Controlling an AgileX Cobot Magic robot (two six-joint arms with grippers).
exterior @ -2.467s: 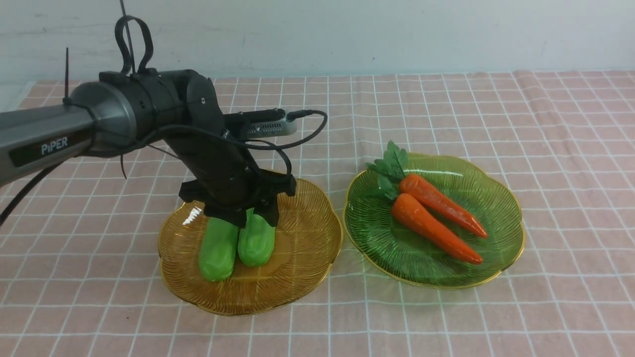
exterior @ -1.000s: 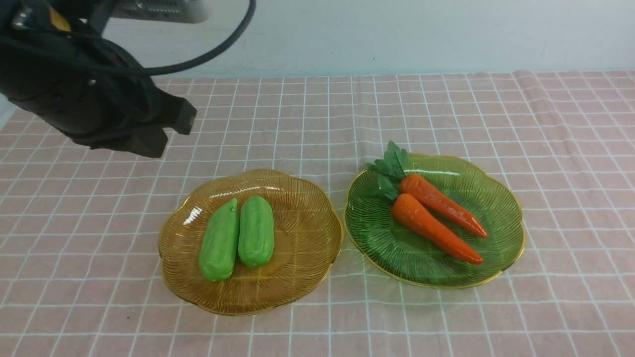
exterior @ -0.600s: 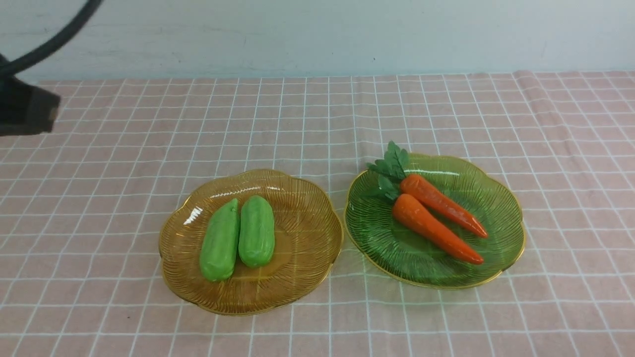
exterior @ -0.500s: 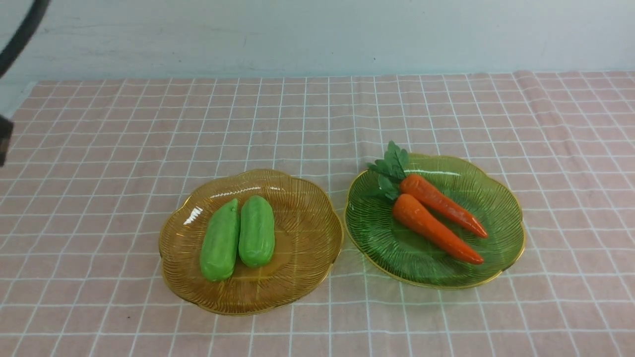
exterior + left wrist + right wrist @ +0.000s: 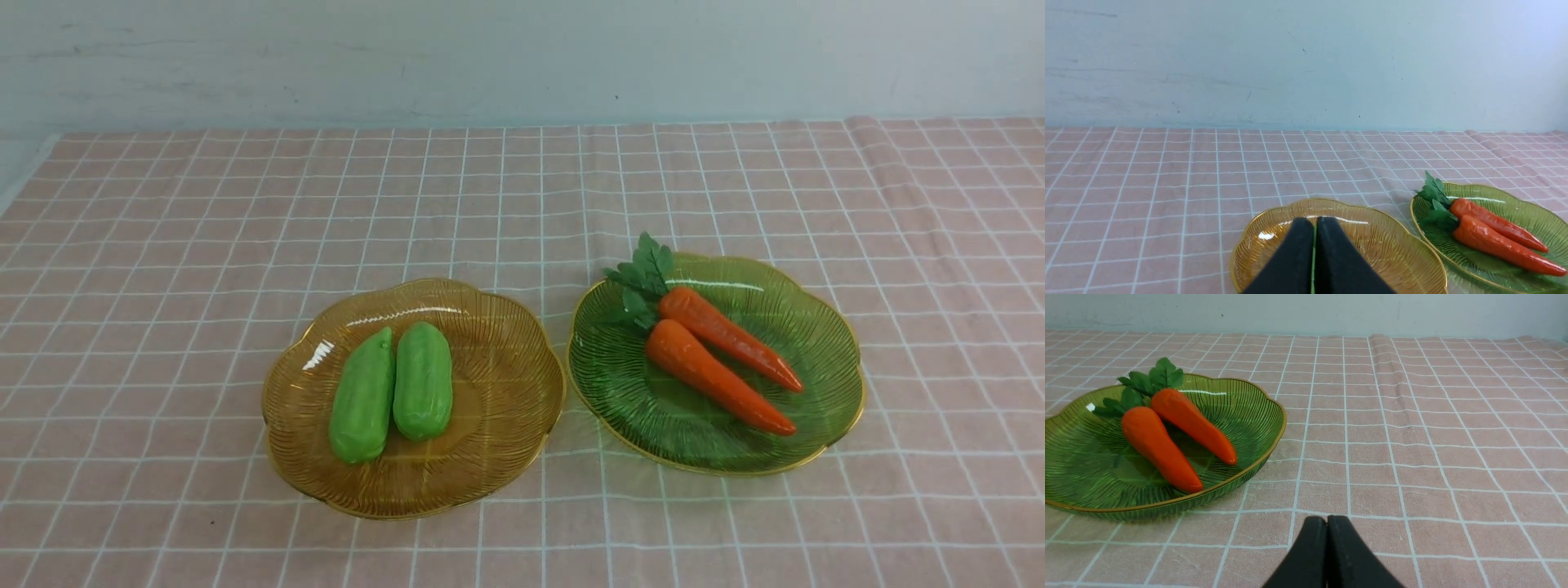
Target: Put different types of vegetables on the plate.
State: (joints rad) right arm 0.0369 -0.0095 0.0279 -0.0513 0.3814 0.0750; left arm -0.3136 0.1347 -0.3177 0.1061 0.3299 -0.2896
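Two stubby, bumpy light-green plastic cucumbers (image 5: 361, 402) are seen lying side by side on a scalloped amber glass plate (image 5: 506, 392), set toward eight o'clock from the middle of the front view. Two glossy orange toy carrots (image 5: 714, 371) with dark green leafy tops (image 5: 645, 278) are held by a scalloped green glass plate (image 5: 833, 392) toward four o'clock, their tips pointed to about four o'clock and their leaves to about ten.

The black left gripper (image 5: 1314, 261) and the black right gripper (image 5: 1327, 555) are seen only in their wrist views; the jaws of each are brought together, with nothing gripped.

The sorting by type is judged to be complete, with all four vegetables plated and only the right arm at rest, the left still moving away. No further pick appears to be called for; the arms need only be kept clear of the plates. No brand, label or writing can be read.
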